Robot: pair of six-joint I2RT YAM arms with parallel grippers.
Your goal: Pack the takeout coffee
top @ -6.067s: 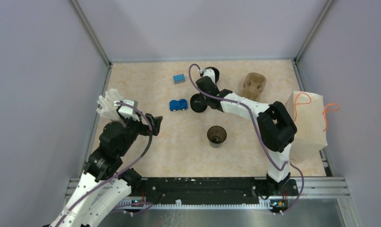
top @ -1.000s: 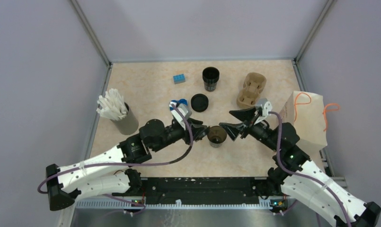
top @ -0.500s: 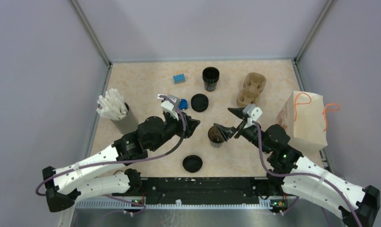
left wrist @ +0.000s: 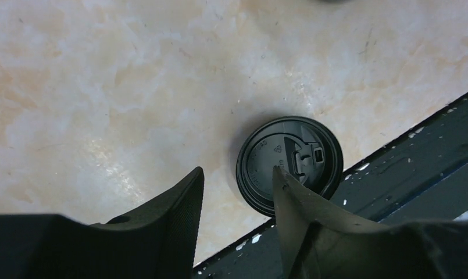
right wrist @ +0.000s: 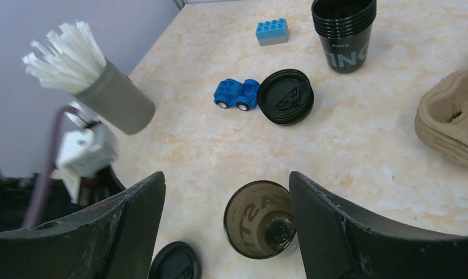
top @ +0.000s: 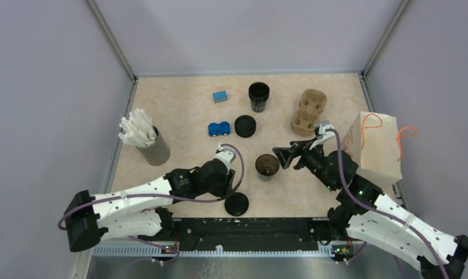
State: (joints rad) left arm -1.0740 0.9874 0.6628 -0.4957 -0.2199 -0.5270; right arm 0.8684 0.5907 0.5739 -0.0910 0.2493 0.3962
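**A:** Where's our coffee cup (top: 267,167) sitting?

**B:** Upright mid-surface (top: 179,104), no lid on it. We only see a dark bottom inside, so we can't tell what's in it. The lid (left wrist: 304,152) lies flat by the near edge. Our left hand (left wrist: 237,174) hangs over it, half open and holding nothing. Our right hand (right wrist: 225,177) is spread wide beside the cup, also empty.

**A:** Other containers?

**B:** The grey cup (top: 153,152) holds white sticks (top: 135,129), and the black cups (right wrist: 343,32) are nested in a stack.
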